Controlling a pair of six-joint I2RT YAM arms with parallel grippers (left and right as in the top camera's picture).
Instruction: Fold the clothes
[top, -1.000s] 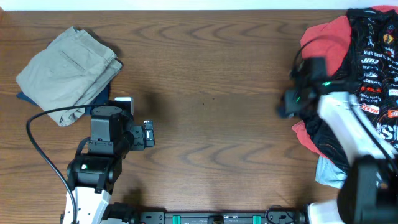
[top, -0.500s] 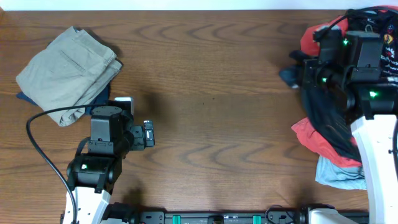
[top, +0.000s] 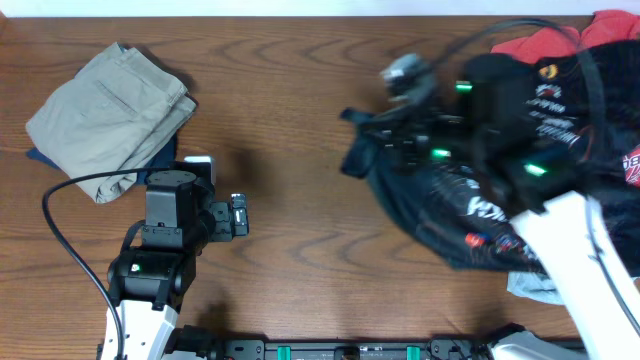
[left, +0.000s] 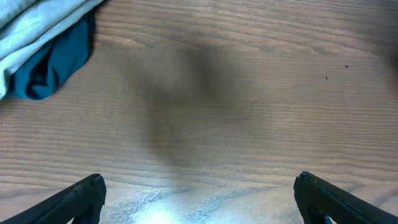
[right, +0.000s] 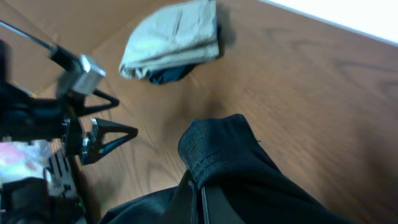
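Over mid-table, my right gripper (right: 198, 198) pinches a hem of the black jersey (top: 460, 205); such a thin bite could slip, dropping it bunched. My left gripper (left: 199, 180) sits wide open.

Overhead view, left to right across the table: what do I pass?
Folded khaki trousers → left gripper, fingers open over bare wood → black jersey, bunched at the right.

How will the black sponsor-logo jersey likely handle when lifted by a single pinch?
Probably floppy: the black short-sleeved sports jersey hangs bunched and creased from the right hand. Likely light, since a small pinch at one hemmed edge holds it. It may trail on the wooden table.
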